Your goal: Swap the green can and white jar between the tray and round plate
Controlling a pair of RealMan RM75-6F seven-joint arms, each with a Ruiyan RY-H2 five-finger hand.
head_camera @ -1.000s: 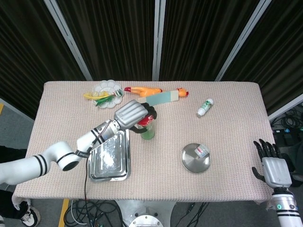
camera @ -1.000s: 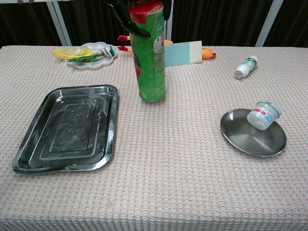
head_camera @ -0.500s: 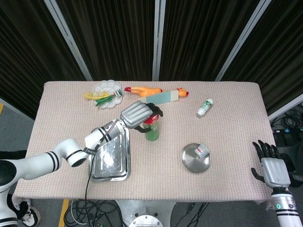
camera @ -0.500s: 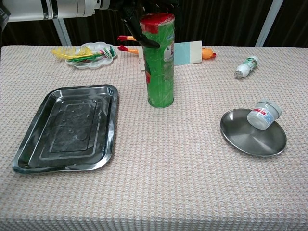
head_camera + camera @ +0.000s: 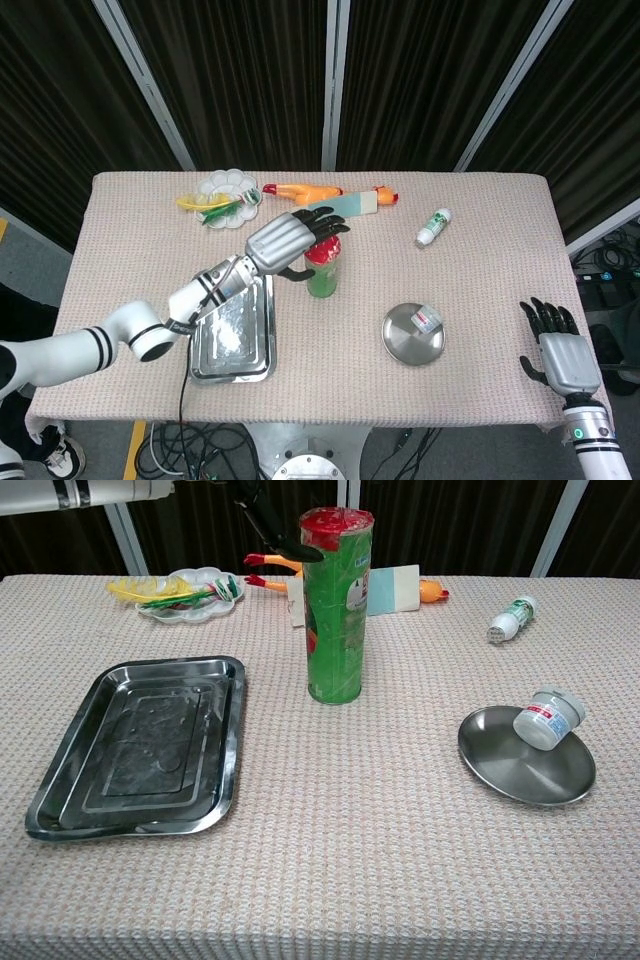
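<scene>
The green can with a red lid stands upright on the cloth, between the steel tray and the round plate. My left hand hovers at the can's upper left with its fingers spread and holding nothing. The tray holds nothing. A white jar lies tilted on the plate's right rim. My right hand hangs open at the table's right edge, far from everything.
A white palette dish with yellow and green items sits at the back left. Behind the can lie an orange toy and a pale blue card. A small green-labelled bottle lies at the back right.
The can moved right with my left hand and now stands on the cloth. The left hand's fingers have spread off the lid. The right hand shifted slightly.
</scene>
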